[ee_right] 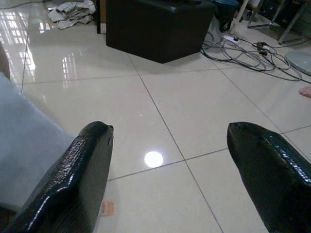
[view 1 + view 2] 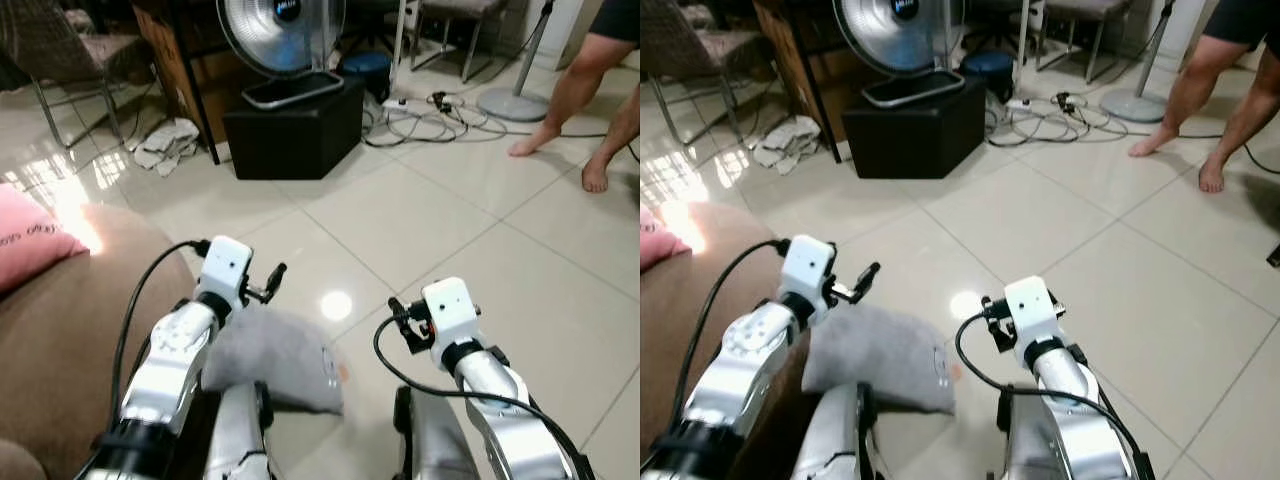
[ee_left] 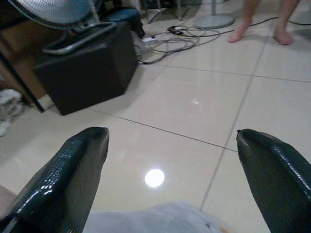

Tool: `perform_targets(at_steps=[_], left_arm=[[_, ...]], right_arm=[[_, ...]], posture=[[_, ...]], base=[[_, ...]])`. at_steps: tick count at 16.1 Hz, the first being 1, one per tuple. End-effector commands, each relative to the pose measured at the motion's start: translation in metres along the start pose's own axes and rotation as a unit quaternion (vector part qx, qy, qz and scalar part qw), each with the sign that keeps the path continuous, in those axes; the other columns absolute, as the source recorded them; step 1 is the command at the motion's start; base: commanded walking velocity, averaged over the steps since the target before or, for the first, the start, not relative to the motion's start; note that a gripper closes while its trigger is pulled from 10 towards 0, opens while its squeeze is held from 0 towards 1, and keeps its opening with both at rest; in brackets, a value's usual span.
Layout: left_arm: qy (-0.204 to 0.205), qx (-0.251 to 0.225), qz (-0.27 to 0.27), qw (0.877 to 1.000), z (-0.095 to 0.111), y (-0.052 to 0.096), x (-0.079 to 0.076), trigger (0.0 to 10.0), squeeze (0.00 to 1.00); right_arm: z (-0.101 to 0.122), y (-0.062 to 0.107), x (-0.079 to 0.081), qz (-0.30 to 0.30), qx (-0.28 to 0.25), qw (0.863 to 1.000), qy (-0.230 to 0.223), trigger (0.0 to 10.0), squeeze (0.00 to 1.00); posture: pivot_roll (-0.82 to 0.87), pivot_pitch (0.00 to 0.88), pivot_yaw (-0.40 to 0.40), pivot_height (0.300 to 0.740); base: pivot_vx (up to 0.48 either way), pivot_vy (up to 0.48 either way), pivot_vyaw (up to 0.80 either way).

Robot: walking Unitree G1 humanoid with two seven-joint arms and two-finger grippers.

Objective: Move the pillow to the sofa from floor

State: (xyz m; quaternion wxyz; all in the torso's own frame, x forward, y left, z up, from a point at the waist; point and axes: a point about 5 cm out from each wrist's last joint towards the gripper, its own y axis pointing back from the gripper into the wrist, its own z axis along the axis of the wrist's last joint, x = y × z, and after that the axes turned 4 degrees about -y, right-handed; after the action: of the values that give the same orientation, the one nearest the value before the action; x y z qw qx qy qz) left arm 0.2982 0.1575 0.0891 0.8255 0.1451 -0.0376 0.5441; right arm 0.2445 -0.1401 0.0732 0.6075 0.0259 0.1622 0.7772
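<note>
We are standing on a glossy cream tiled floor (image 2: 440,220) with a black box-shaped stand (image 2: 295,125) carrying a round silver fan (image 2: 280,35) ahead of us, a tangle of grey cables (image 2: 430,115) beside it, a crumpled white cloth (image 2: 165,145) further left, and a person's bare legs (image 2: 590,90) at the far right. The soft grey fabric pillow (image 2: 275,355) lies on the floor just before our legs, close against the rounded brown upholstered sofa (image 2: 70,340) on our left, where a pink cushion (image 2: 25,240) already rests.

Our left hand (image 3: 170,160) hangs just above the pillow's far edge with its black fingers (image 3: 73,174) spread wide and holding nothing; our right hand (image 1: 167,165) is likewise spread, over bare tile beside the pillow's right edge.

We judge the grasp has not begun. The main risk is pinching only a thin fold of the limp cover, so the pillow sags and slips out on the lift. Reaching down this close to the sofa, the left arm could also brush the armrest and push the pillow aside. The cables and the person stand well apart, but a wide turn could bring us nearer.
</note>
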Motion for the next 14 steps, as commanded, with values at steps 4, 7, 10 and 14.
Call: perform_targets(at_steps=[4,7,10,14], left_arm=[[0.015,0.054,-0.048,0.997,-0.011,-0.022,-0.013,10.0,0.00],[0.047,0.071,-0.051,0.995,-0.012,-0.035,-0.018,10.0,1.00],[0.053,0.112,-0.011,0.992,-0.016,-0.049,-0.016,10.0,1.00],[0.112,0.192,0.078,0.972,-0.043,-0.044,-0.001,10.0,1.00]], right_arm=[[-0.003,0.002,0.002,0.001,0.006,1.000,-0.003,10.0,0.00],[-0.003,0.004,0.003,0.000,0.006,1.000,-0.004,10.0,0.00],[-0.006,0.004,0.005,0.005,0.012,1.000,-0.002,10.0,0.00],[-0.009,0.004,0.013,0.036,0.015,0.999,0.005,10.0,0.00]], posture=[[-0.05,0.026,0.077,0.510],[-0.05,0.037,0.081,0.510],[-0.06,0.068,0.093,0.510],[-0.07,0.113,0.093,0.510]], base=[[0.000,0.000,0.00],[0.000,0.000,0.00],[0.000,0.000,0.00],[0.000,0.000,0.00]])
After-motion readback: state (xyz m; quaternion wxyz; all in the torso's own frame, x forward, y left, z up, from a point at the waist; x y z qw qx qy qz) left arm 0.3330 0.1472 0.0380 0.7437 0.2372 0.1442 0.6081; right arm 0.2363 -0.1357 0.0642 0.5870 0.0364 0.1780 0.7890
